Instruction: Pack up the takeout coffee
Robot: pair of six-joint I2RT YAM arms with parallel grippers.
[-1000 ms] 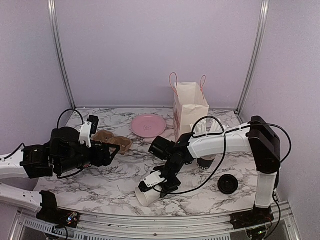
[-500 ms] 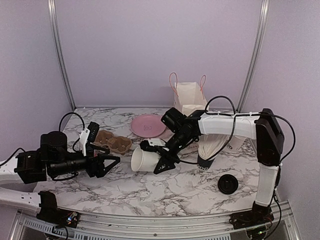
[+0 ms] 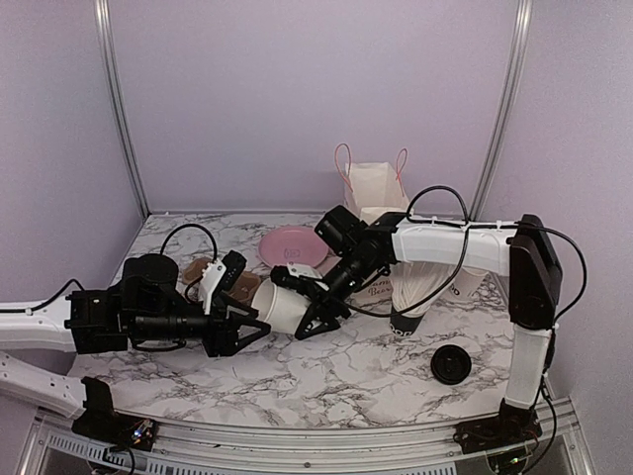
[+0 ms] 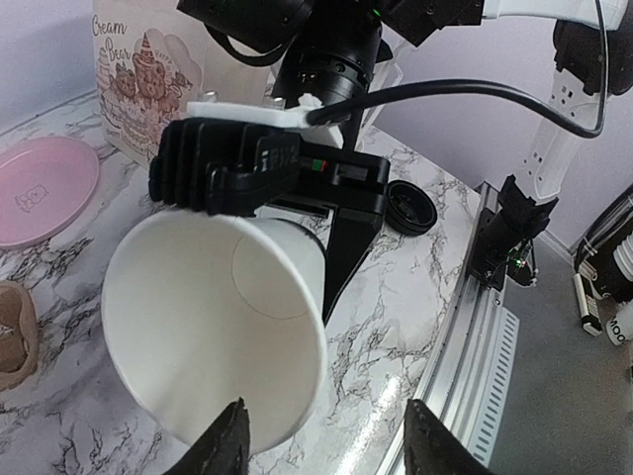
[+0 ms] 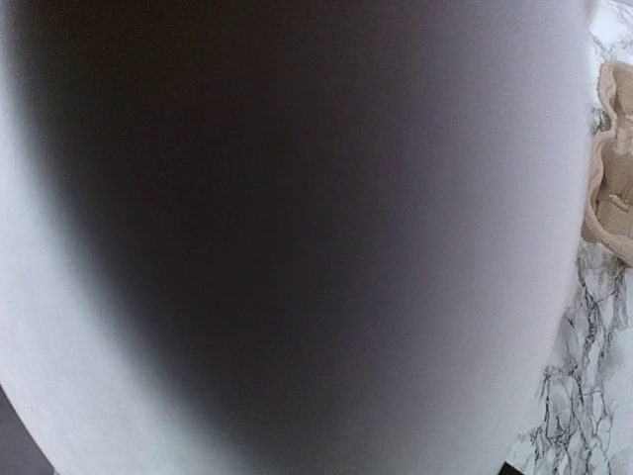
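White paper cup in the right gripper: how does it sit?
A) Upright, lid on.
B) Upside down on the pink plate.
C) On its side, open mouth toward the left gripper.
C: the right gripper clamps the white paper cup sideways, its lidless mouth facing the left gripper.

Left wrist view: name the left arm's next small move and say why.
Probably ease the left gripper forward a touch, so the near rim of the white cup slides deeper between its open jaws before they close. The right gripper holds the cup on its side, mouth toward the left arm, and only the rim's lower edge sits between the left jaws.
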